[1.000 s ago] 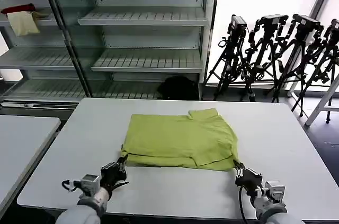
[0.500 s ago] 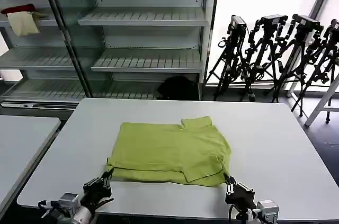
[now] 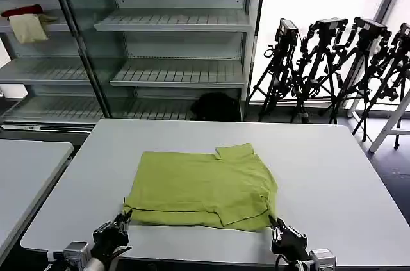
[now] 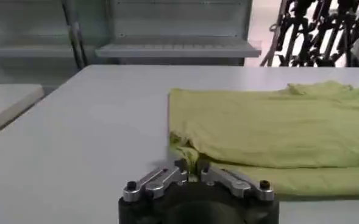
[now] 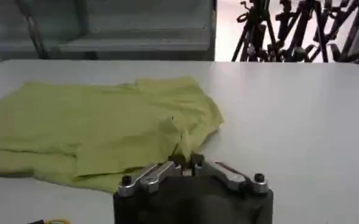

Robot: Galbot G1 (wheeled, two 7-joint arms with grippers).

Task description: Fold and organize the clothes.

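The clothes are one lime yellow-green T-shirt [image 3: 204,187], folded over and lying flat near the front of the white table [image 3: 333,175]. My left gripper [image 3: 123,217] is shut on its near left corner at the table's front edge. My right gripper [image 3: 273,222] is shut on its near right corner. In the left wrist view the T-shirt [image 4: 270,128] stretches away from the left gripper [image 4: 191,167], with a pinch of cloth between the jaws. In the right wrist view the T-shirt [image 5: 100,122] rises into a small peak at the right gripper [image 5: 187,161].
A second table [image 3: 25,168] stands to the left. Behind the table are metal shelves [image 3: 173,21], with a red cloth [image 3: 22,10] and a cream cloth [image 3: 29,27] on an upper left shelf. Camera tripods [image 3: 333,66] stand at the back right.
Both grippers have pulled back toward the table's front edge, dragging the T-shirt toward me by its near corners. The shirt has also slid slightly left.
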